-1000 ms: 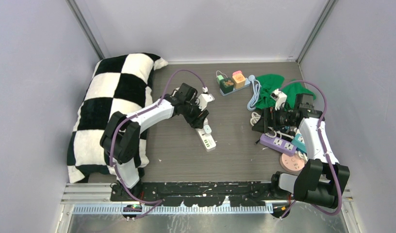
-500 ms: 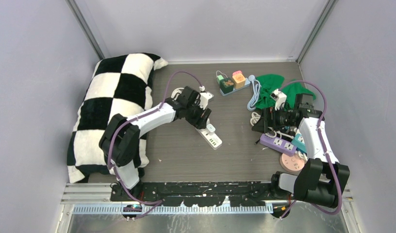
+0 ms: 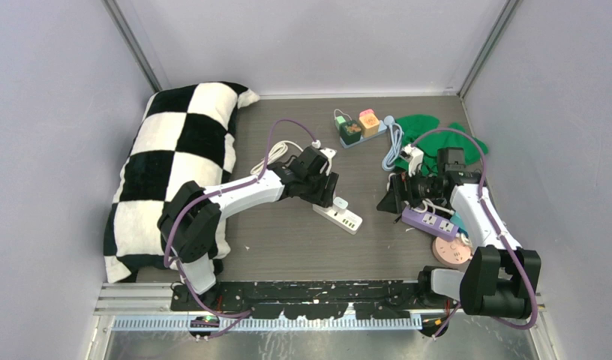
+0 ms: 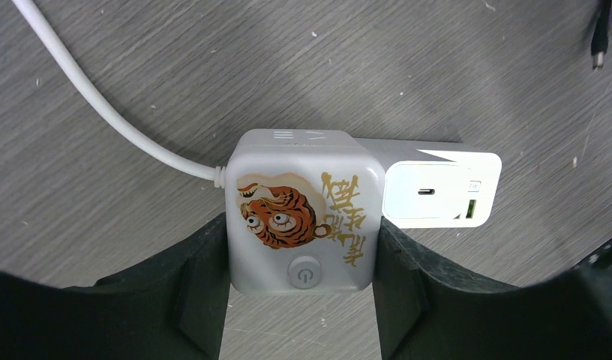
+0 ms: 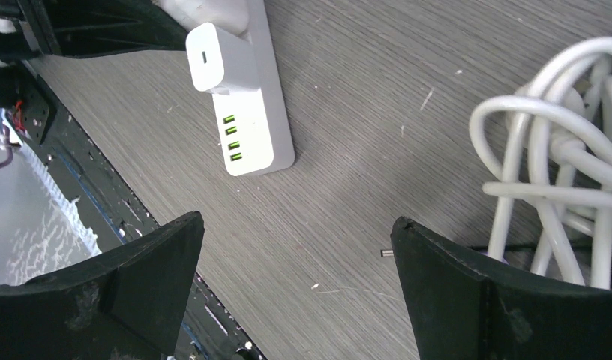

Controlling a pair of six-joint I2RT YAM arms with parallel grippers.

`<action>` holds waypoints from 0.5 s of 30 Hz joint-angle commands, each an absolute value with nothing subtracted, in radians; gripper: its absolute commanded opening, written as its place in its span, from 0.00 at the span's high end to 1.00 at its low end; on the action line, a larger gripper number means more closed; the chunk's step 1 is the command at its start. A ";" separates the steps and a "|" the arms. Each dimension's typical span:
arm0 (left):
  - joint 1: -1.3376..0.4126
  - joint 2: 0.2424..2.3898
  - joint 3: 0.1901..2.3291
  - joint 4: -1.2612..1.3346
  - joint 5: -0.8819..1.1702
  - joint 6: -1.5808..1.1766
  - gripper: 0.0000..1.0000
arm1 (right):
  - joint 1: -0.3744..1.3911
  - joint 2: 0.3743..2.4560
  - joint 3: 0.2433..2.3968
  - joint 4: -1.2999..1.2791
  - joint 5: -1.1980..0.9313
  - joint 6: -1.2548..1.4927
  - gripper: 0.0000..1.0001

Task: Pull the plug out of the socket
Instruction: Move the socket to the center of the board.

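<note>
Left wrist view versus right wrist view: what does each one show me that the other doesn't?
Only the left wrist view: the tiger-print cube, with its power button and white cord, clamped by the left tool. Only the right wrist view: a tangle of white cable and the right tool, open above bare table. Both: the white charger plugged into the white power strip.

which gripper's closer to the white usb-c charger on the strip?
Left. The left gripper grips the tiger cube directly beside the charger; the right gripper hangs open over bare table, well apart from it, by the coiled cable.
</note>
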State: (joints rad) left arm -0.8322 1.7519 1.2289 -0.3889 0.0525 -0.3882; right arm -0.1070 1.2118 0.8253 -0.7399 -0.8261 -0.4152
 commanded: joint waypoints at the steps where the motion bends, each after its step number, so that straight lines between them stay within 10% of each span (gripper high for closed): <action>1: -0.850 1.776 1.216 -0.445 0.105 -0.543 0.79 | -0.031 1.198 0.800 -0.647 -0.858 -0.439 0.00; 15: -0.856 1.704 1.236 -0.497 0.101 -0.542 0.41 | 0.173 1.306 0.849 -0.503 -0.762 -0.444 0.00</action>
State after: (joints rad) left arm -0.8444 1.7481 1.2366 -0.4164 0.0528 -0.5034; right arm 0.1520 1.2869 0.7982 -0.5735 -0.7921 -0.4496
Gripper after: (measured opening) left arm 0.599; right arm 0.996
